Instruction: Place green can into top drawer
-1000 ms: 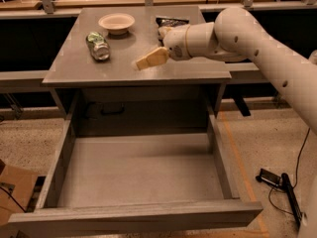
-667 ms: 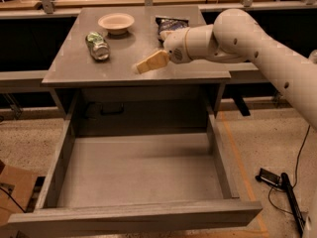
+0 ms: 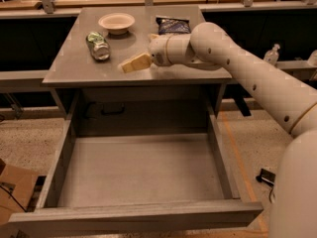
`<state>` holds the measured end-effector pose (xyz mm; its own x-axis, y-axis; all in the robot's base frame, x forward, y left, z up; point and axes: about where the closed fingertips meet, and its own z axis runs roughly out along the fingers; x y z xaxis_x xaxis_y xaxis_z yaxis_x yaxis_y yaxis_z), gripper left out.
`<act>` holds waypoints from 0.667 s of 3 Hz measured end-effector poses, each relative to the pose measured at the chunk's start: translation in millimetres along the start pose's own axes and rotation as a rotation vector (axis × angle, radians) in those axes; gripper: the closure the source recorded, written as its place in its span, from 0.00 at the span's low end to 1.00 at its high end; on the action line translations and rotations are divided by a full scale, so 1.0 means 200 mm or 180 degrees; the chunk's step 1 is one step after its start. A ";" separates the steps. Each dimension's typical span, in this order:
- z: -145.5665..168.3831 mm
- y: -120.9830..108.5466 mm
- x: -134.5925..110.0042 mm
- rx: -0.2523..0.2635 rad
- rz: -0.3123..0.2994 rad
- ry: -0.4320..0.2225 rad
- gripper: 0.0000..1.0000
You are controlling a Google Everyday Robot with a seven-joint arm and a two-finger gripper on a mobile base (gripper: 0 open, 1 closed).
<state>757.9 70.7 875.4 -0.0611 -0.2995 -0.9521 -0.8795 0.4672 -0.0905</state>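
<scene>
The green can (image 3: 98, 45) lies on its side on the grey cabinet top (image 3: 69, 68), at the left, just in front of the white bowl. My gripper (image 3: 130, 64) hangs over the middle of the cabinet top, pointing left, a short way right of the can and apart from it. It holds nothing. The top drawer (image 3: 141, 170) is pulled fully out below the cabinet top, its flat grey bottom bare.
A shallow white bowl (image 3: 116, 22) stands at the back of the cabinet top, a dark blue snack bag (image 3: 173, 25) to its right behind my arm. Cardboard (image 3: 12, 192) lies on the floor at lower left, a small dark object (image 3: 266, 176) at lower right.
My gripper has moved slightly left, toward the can. The can, bowl, bag and drawer have not moved.
</scene>
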 end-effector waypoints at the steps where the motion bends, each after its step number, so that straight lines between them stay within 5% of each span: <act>1: 0.20 -0.09 0.01 0.0088 0.0003 -0.0144 0.00; 2: 0.38 -0.14 0.00 0.0176 0.0040 -0.0269 0.00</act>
<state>818.2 119.9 856.2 -0.0299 -0.2230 -0.9744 -0.8514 0.5165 -0.0920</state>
